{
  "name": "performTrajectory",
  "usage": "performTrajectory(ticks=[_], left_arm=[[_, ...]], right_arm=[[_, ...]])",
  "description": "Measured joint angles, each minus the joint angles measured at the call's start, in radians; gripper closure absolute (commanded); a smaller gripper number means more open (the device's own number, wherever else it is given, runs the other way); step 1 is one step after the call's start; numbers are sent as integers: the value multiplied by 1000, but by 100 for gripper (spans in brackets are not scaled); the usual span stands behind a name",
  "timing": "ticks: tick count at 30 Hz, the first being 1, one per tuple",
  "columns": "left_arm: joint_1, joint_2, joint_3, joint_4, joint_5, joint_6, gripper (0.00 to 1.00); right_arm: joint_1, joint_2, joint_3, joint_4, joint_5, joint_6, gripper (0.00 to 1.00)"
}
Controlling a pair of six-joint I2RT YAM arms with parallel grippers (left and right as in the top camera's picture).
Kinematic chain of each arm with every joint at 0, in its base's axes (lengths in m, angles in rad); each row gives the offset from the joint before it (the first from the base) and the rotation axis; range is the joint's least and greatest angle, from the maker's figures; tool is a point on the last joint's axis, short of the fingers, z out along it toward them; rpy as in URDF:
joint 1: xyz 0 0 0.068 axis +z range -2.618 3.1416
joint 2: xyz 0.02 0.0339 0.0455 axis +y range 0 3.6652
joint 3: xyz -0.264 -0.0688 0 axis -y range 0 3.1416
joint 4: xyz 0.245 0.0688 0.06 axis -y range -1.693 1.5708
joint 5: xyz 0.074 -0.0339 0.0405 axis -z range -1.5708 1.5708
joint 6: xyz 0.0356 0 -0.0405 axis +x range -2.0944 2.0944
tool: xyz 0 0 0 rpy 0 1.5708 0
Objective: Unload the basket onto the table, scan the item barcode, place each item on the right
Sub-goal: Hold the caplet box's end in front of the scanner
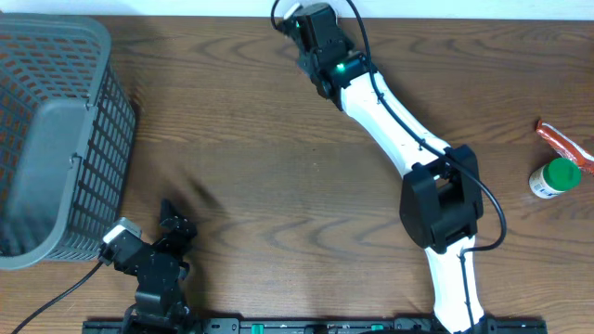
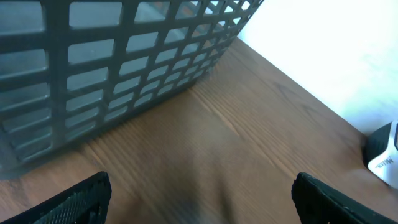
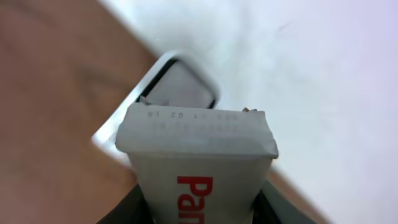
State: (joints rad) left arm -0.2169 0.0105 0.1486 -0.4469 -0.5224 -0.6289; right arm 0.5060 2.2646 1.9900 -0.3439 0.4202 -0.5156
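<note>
At the wood-grain bench's (image 1: 260, 186) far edge the right fingers (image 3: 273, 211) clamp a flat-ended white cardboard carton (image 3: 199, 162) with red lettering near a rounded white scanner (image 3: 180, 87), while the left fingers (image 2: 74, 199) stand wide apart beside the grey lattice basket (image 2: 124, 62) at the left edge

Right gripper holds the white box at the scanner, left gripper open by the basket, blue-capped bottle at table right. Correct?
Wrong on the cap only: the overhead view shows the bottle has a green cap, not blue. Right gripper holds the white box at the scanner; left gripper open by the basket.
</note>
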Motion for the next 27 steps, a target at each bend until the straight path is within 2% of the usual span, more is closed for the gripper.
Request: performTrajectory(ticks=[6,10,13,19,27], left_arm=[[0,0,0,0,0,0,7],[0,0,0,0,0,0,7],[0,0,0,0,0,0,7],[0,0,0,0,0,0,7],[0,0,0,0,0,0,6]], right_arm=[[0,79,4,300,86,-169,69],[0,168,6,531,146,-335,68],[-1,229,6,638,160,-424,67],[-3,286,7,720,138,-497,66],[1,301,40,709,86,-487,67]])
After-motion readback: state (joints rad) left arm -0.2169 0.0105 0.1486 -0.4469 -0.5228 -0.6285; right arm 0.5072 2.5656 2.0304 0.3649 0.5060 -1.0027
